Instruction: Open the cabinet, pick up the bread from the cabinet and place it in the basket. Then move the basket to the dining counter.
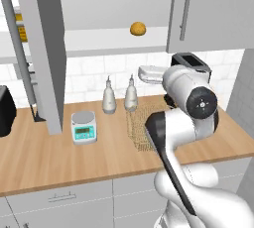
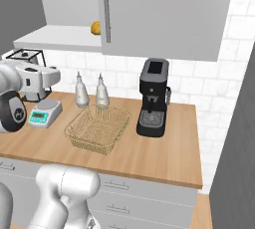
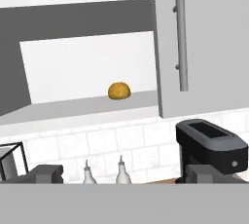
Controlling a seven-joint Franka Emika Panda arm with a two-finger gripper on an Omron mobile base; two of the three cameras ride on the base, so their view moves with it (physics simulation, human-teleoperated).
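With the left door of the cabinet (image 1: 42,48) swung wide and the right one shut, the opening step looks done, and the robot seems to be lining up for the pick. The bread (image 3: 119,91), a small round golden-brown roll with a matte, slightly rough crust, sits alone on the smooth white inner shelf, close to the edge of the closed door with its slim metal bar handle (image 3: 180,33). The gripper (image 3: 124,174) is held in front of the shelf, jaws spread wide and holding nothing; in the base views the hand is mostly hidden by the arm, so its exact height is hard to judge. Next it would need to reach in over the shelf lip, straddling the roll. The basket (image 2: 97,129), shallow tan wire mesh with flared sides, waits on the wooden worktop beside a glossy black coffee machine (image 2: 153,98).
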